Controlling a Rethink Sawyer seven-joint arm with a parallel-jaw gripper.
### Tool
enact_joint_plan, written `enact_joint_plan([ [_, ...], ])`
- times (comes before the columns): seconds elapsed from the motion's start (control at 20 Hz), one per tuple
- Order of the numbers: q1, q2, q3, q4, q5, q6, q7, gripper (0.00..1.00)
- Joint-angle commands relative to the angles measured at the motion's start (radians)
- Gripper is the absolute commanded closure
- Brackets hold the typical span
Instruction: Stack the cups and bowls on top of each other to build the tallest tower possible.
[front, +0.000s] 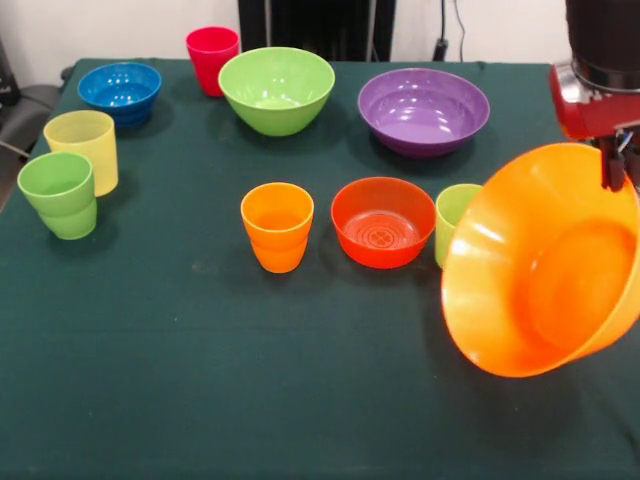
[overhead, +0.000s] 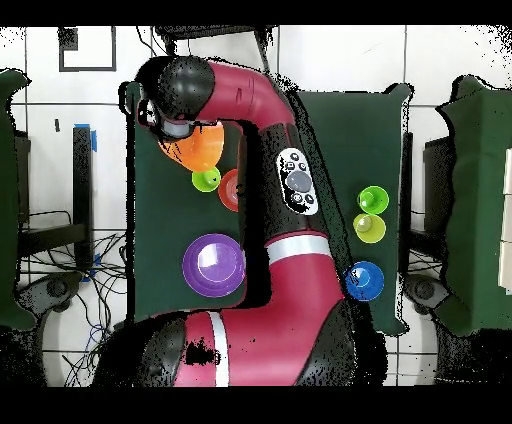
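The very large orange bowl (front: 540, 262) (overhead: 197, 148) hangs tilted above the table's right side, its opening facing the camera. My gripper (front: 612, 168) is shut on its upper rim. Half hidden behind it stands the lime green cup (front: 455, 212) (overhead: 206, 180). To the left are the red-orange bowl (front: 383, 222) (overhead: 229, 190) and the orange cup (front: 277, 227). At the back stand the purple bowl (front: 424, 110) (overhead: 213, 264), green bowl (front: 277, 88), red cup (front: 212, 58) and blue bowl (front: 120, 92) (overhead: 364, 281). The pale yellow cup (front: 83, 148) (overhead: 369, 228) and green cup (front: 60, 193) (overhead: 373, 199) are far left. Nothing is stacked.
A dark green cloth covers the table (front: 200, 380). In the overhead view my red arm (overhead: 290, 190) lies across the table's middle and hides the green bowl, red cup and orange cup. Cables (overhead: 95, 300) lie on the floor beside the table.
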Motion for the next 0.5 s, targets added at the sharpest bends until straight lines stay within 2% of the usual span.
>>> enact_joint_plan([
  [0.05, 0.021, 0.153, 0.057, -0.225, 0.027, 0.119, 0.106, 1.00],
  [0.3, 0.036, 0.212, 0.067, -0.316, 0.039, 0.134, 0.105, 1.00],
  [0.5, 0.057, 0.272, 0.070, -0.432, 0.033, 0.179, 0.107, 1.00],
])
